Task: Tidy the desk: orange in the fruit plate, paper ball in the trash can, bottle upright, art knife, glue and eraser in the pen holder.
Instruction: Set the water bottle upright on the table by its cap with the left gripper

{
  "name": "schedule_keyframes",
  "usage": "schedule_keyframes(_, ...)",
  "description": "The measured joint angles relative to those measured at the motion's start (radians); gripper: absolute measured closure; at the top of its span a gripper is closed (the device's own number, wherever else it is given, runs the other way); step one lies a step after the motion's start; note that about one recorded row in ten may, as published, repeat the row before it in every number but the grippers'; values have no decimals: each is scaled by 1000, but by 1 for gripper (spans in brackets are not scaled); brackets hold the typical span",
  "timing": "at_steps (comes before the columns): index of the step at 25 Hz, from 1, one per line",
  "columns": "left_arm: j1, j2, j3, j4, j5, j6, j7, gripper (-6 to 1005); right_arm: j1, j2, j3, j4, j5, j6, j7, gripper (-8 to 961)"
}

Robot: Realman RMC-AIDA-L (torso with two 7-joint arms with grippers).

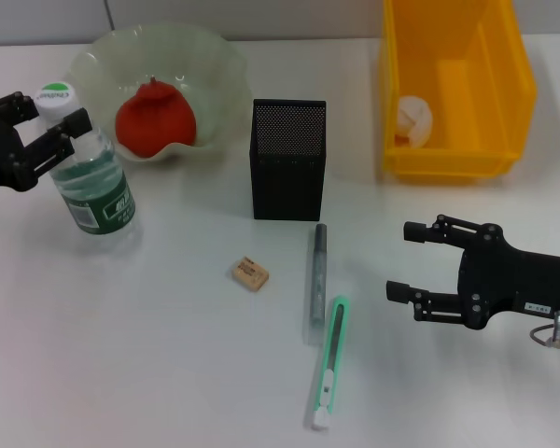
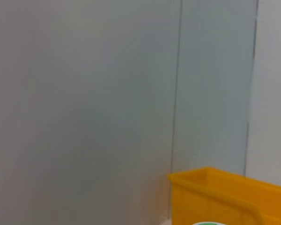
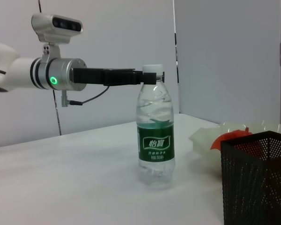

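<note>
- Bin (image 1: 504, 103), at 1 o'clock: paper ball (image 1: 413, 119) already inside.
- Plate (image 1: 215, 65), at 11 o'clock: orange (image 1: 154, 119) already in it.
- Bottle (image 1: 91, 177), at 9 o'clock: upright, left gripper (image 1: 47, 131) clamped at its neck.
- Holder (image 1: 288, 159), centre: no tool seen inside.
- Right gripper (image 1: 413, 261), at 4 o'clock: fingers apart, empty.
- Knife (image 1: 329, 362), at 6 o'clock, beside glue (image 1: 317, 271): long axes 12-to-6, at the right gripper's 9 o'clock; that arm is nearer.
- Eraser (image 1: 249, 274): loose, at the glue's 9 o'clock.

Left claw (image 1: 51, 131) at the upright water bottle's (image 1: 93, 187) neck; eraser (image 1: 249, 273), glue stick (image 1: 317, 280) and art knife (image 1: 329, 364) lie left of the right claw (image 1: 403, 261), pen holder (image 1: 288, 159) behind them.
</note>
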Motion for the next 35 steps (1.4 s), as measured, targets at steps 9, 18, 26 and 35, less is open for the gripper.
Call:
schedule_keyframes(9, -5, -3, -23, -108, -73, -59, 129, 560, 0, -1, 0, 0, -1, 5, -3, 154)
schedule_keyframes(18, -9, -6, -27, -166, -125, -105, 196, 559, 0, -2, 0, 0, -2, 6, -8, 154)
schedule_keyframes(26, -15, -8, -28, -182, -136, -157, 222, 534, 0, -3, 0, 0, -2, 7, -10, 154)
schedule_keyframes(35, -26, -8, -25, -198, -137, -181, 242, 490, 0, -3, 0, -2, -2, 7, -11, 154)
